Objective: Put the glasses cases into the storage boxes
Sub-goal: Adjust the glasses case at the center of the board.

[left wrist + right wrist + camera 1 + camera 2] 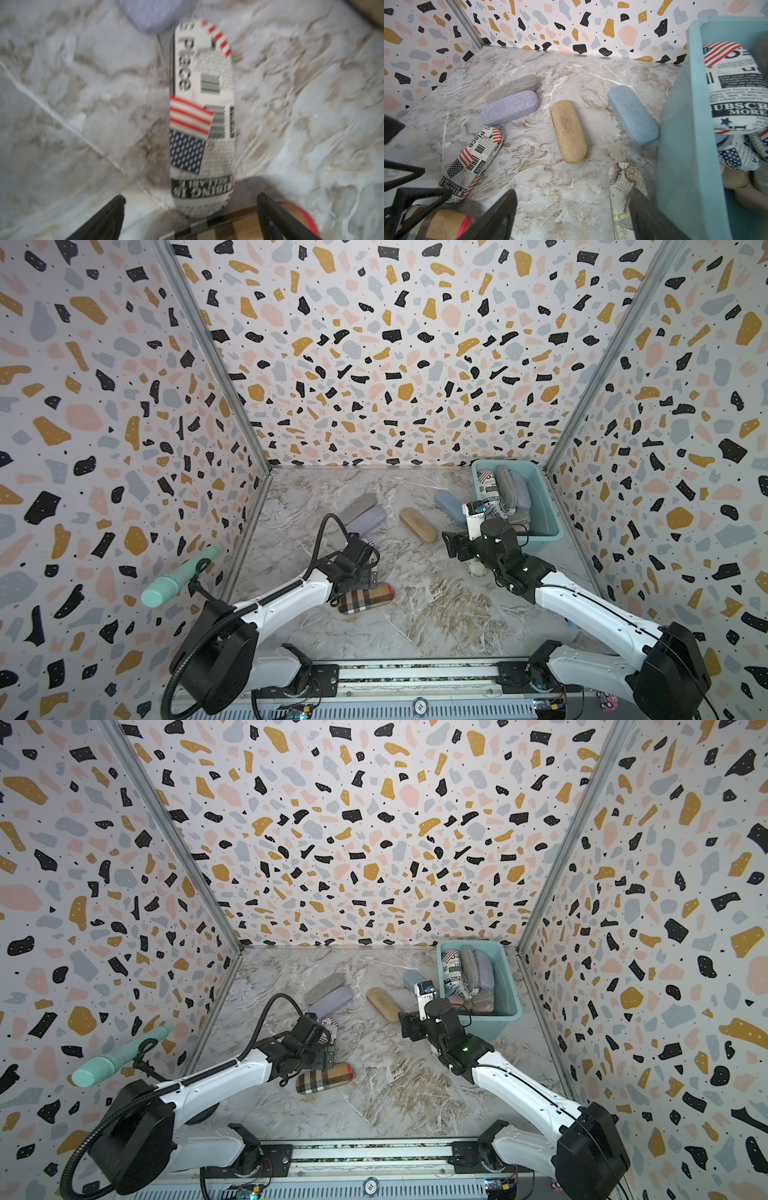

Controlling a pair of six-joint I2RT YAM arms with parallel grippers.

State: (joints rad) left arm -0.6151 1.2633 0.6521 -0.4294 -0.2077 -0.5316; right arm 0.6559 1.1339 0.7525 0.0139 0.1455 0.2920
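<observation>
We seem mid-reach: left tool (pixel 191 196) spread apart at the newspaper-print case (pixel 331 1029), left of centre on the tabletop (pixel 415 614) in a top view, right tool (pixel 573 192) also apart by the teal box (pixel 544 506); next we close squarely.

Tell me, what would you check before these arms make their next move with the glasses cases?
1. The left jaws open, empty: ok.
2. The newspaper-print oblong glasses case lies flat on the marble table, lined up ahead of the left jaws: ok.
3. The brown plaid fabric case with red end sits right under the left jaws and might get caught: not ok.
4. The right jaws open, empty: ok.
5. The teal plastic tub shows bare floor for more cases: ok.
6. The map-print case is clear of the right jaws: ok.
</observation>
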